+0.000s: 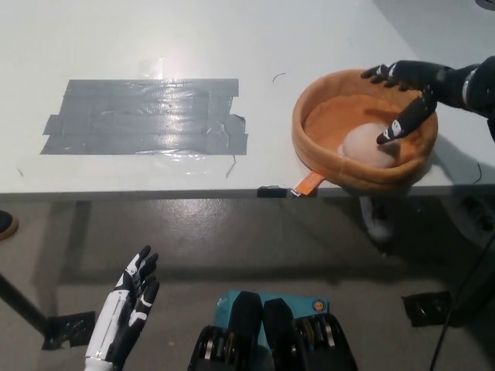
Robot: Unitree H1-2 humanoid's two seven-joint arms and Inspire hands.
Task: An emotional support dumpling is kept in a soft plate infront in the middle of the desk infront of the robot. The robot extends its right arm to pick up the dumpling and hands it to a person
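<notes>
Black right hand (pixel 408 91) over the soft orange plush plate (pixel 313 151), fingers spread!

The pale round plush dumpling (pixel 365 144) sits inside the plate near the white desk's (pixel 232 46) front edge; one fingertip touches its top. White left hand (pixel 131 297) hangs low, fingers apart, holding nothing.

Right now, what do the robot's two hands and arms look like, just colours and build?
The left hand is white on its back with black fingers, on a slim white forearm with black trim. The right hand is black with white markings, with long segmented fingers, on a thick black forearm with a pale grey patch at the wrist. No cables show on either.
</notes>
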